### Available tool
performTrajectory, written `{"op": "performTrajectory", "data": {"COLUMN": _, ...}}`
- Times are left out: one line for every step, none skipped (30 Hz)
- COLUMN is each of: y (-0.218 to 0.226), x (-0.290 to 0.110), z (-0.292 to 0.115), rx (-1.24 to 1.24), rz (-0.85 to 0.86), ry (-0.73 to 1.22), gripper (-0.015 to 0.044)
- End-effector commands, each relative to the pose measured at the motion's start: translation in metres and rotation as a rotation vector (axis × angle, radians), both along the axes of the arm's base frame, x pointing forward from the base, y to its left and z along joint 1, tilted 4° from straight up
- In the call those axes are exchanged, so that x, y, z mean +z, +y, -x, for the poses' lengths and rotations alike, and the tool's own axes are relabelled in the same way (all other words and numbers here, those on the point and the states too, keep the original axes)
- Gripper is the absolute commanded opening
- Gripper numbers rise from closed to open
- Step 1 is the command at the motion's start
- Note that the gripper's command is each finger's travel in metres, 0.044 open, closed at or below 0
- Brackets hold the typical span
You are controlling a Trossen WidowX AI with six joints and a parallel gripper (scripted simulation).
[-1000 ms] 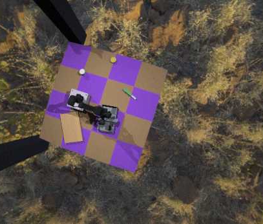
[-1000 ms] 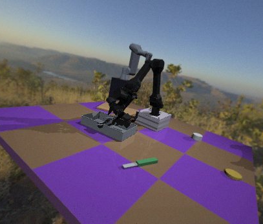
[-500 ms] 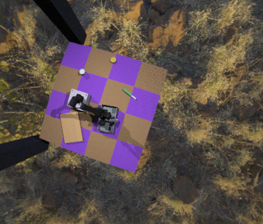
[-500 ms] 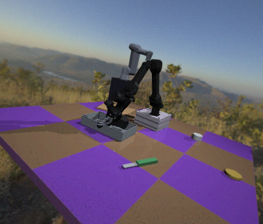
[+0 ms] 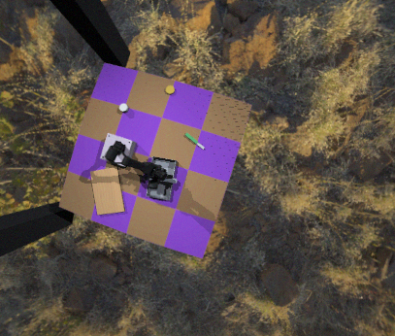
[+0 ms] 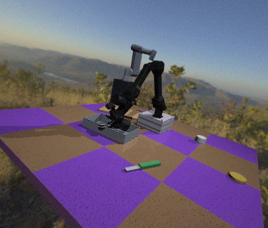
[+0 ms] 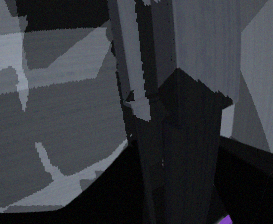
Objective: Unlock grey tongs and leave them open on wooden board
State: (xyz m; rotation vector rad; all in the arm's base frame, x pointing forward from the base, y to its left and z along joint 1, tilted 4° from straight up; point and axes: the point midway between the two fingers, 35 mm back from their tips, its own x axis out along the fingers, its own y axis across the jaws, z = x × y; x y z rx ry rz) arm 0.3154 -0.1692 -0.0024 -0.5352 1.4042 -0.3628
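Top view: the checkered table (image 5: 119,80), purple and brown squares, matte. The arm's pale base block (image 5: 111,141) sits at about 9 o'clock from the table centre; the arm reaches toward 3 o'clock over the grey roasting tin (image 5: 170,167). The gripper (image 5: 157,179) is down inside the tin, covering most of the grey tongs (image 5: 170,182), of which a pale sliver shows across the tin. The wooden board (image 5: 107,191), a plain tan rectangle, lies at 7 o'clock from the base, well apart from the tin, probably kept near the base for an easy drop. Off-task: a green-handled knife (image 5: 194,141) at 2 o'clock, a white puck (image 5: 123,108) and a yellow disc (image 5: 170,89) toward 12 o'clock.

Exterior view: the tin (image 6: 120,135) is shallow, straight-walled, dull metal grey. The gripper (image 6: 115,122) dips below its rim. Tongs are still in the tin, not lifted.

Wrist view: a dark finger (image 7: 187,163) lies tight against a long grey bar (image 7: 136,50), apparently a tong arm, over the tin's curved pale floor (image 7: 47,143).

Jaws: partway drawn in and closing toward the tongs; firm clamping not confirmed. Judgement: grasp step, early in the task.
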Motion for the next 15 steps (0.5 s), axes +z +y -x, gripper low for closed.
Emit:
{"op": "performTrajectory", "data": {"y": 0.0, "x": 0.0006, "z": -0.0002, "rx": 0.0, "rz": 0.0, "ry": -0.001, "gripper": 0.0089}}
{"op": "performTrajectory", "data": {"y": 0.0, "x": 0.0006, "z": -0.0002, "rx": 0.0, "rz": 0.0, "ry": -0.001, "gripper": 0.0082}}
{"op": "performTrajectory", "data": {"y": 0.0, "x": 0.0006, "z": -0.0002, "rx": 0.0, "rz": 0.0, "ry": -0.001, "gripper": 0.0076}}
{"op": "performTrajectory", "data": {"y": 0.0, "x": 0.0006, "z": -0.0002, "rx": 0.0, "rz": 0.0, "ry": -0.001, "gripper": 0.0069}}
{"op": "performTrajectory", "data": {"y": 0.0, "x": 0.0006, "z": -0.0002, "rx": 0.0, "rz": 0.0, "ry": -0.001, "gripper": 0.0062}}
{"op": "performTrajectory", "data": {"y": 0.0, "x": 0.0006, "z": -0.0002, "rx": 0.0, "rz": 0.0, "ry": -0.001, "gripper": 0.0056}}
{"op": "performTrajectory", "data": {"y": 0.0, "x": 0.0006, "z": -0.0002, "rx": 0.0, "rz": 0.0, "ry": -0.001, "gripper": 0.0049}}
{"op": "performTrajectory", "data": {"y": 0.0, "x": 0.0006, "z": -0.0002, "rx": 0.0, "rz": 0.0, "ry": -0.001, "gripper": 0.0042}}
{"op": "performTrajectory", "data": {"y": 0.0, "x": 0.0006, "z": -0.0002, "rx": 0.0, "rz": 0.0, "ry": -0.001, "gripper": 0.0036}}
{"op": "performTrajectory", "data": {"y": 0.0, "x": 0.0006, "z": -0.0002, "rx": 0.0, "rz": 0.0, "ry": -0.001, "gripper": 0.001}}
{"op": "performTrajectory", "data": {"y": 0.0, "x": 0.0006, "z": -0.0002, "rx": 0.0, "rz": 0.0, "ry": -0.001, "gripper": -0.0017}}
{"op": "performTrajectory", "data": {"y": 0.0, "x": 0.0006, "z": -0.0002, "rx": 0.0, "rz": 0.0, "ry": -0.001, "gripper": -0.0043}}
{"op": "performTrajectory", "data": {"y": 0.0, "x": 0.0006, "z": -0.0002, "rx": 0.0, "rz": 0.0, "ry": -0.001, "gripper": -0.0069}}
{"op": "performTrajectory", "data": {"y": 0.0, "x": 0.0006, "z": -0.0002, "rx": 0.0, "rz": 0.0, "ry": -0.001, "gripper": -0.0095}}
{"op": "performTrajectory", "data": {"y": 0.0, "x": 0.0037, "z": -0.0004, "rx": 0.0, "rz": 0.0, "ry": -0.001, "gripper": -0.0122}}
